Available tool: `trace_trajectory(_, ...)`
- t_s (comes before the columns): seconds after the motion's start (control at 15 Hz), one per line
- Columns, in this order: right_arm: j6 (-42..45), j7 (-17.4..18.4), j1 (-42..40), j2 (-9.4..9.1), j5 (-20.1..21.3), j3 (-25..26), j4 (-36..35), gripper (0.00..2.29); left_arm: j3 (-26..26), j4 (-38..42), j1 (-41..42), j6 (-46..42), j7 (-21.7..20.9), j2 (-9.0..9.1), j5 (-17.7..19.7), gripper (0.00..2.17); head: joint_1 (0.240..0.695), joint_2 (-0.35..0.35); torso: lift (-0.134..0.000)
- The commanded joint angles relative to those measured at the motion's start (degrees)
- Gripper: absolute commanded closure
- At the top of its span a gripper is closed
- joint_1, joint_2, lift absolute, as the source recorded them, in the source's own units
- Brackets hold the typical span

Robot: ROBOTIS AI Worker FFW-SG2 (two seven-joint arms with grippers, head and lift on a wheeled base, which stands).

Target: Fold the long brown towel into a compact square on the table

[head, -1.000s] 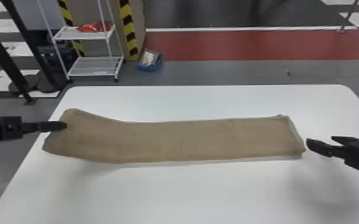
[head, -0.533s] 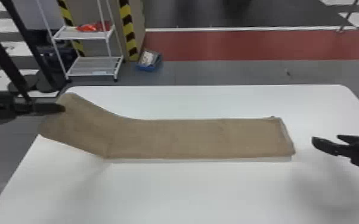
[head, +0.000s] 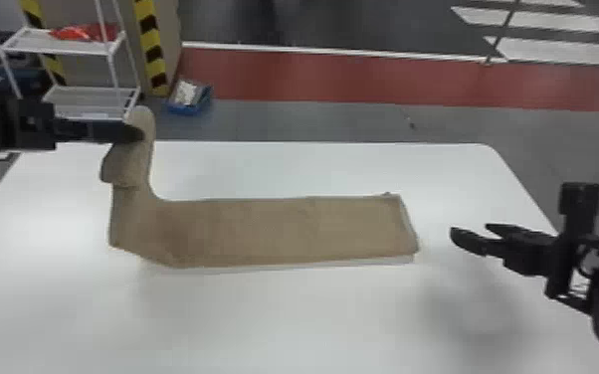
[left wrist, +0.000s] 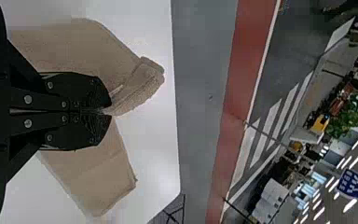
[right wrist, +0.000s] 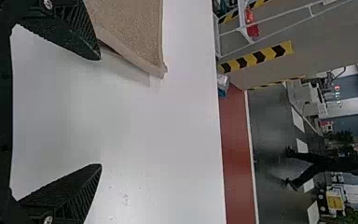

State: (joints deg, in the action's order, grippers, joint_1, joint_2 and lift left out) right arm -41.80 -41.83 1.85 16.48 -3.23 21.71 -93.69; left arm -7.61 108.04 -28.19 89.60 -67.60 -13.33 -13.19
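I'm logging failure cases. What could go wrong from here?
The left end effector pinches the raised end of the towel, which is curled over, so the fold may land crooked. That pinch catches only a small bit, which could slip out. The open right end effector isn't holding the flat end, so the towel may drag.

Pale glare on the table [head: 54, 219], soft shadow near the right gripper [head: 470, 230], bright ceiling lights [left wrist: 349, 204]
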Motion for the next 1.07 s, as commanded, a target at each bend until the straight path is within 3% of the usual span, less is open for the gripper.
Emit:
trace_trajectory(0.0, 0.18, 0.00, -0.44, 0.40, -0.20, 0.35, 0.00, 0.06, 4.01, 0.15, -0.90, 0.42, 0.01, 4.19, -1.22, 2.14, 0.695, -0.157, -0.124)
trace_trajectory(0.2, 0.35, -0.18, -0.70, 0.75, -0.55, 0.79, 0.09, 0.06, 8.58, 0.07, -0.73, 0.42, 1.50, 8.15, -3.60, 2.14, 0.695, -0.234, -0.124)
trace_trajectory(0.4, 0.70, -0.27, -1.41, 1.10, -1.26, 1.06, 0.00, 0.06, 11.30, -0.46, -1.43, 0.42, 4.93, 13.48, -5.18, 2.14, 0.695, -0.281, -0.124)
trace_trajectory(0.6, 0.88, -0.27, -2.02, 1.10, -1.43, 1.06, -0.09, 0.06, 13.68, -1.34, -2.49, 0.42, 8.18, 13.48, -5.97, 2.14, 0.695, -0.316, -0.124)
trace_trajectory(0.87, 1.06, -0.35, -3.16, 1.10, -1.96, 2.02, -0.79, 0.06, 15.35, -4.50, -3.28, 0.42, 9.15, 13.48, -7.64, 2.14, 0.695, -0.324, -0.124)
trace_trajectory(0.93, 1.06, -0.44, -3.16, 1.28, -2.05, 2.29, -0.88, 0.06, 15.61, -4.59, -3.01, 0.42, 9.32, 13.48, -7.11, 2.04, 0.695, -0.325, -0.124)
trace_trajectory(1.0, 1.06, -0.44, -3.16, 1.45, -2.05, 2.55, -0.79, 0.06, 15.87, -4.59, -2.31, 0.42, 10.29, 13.48, -6.50, 1.53, 0.695, -0.327, -0.124)
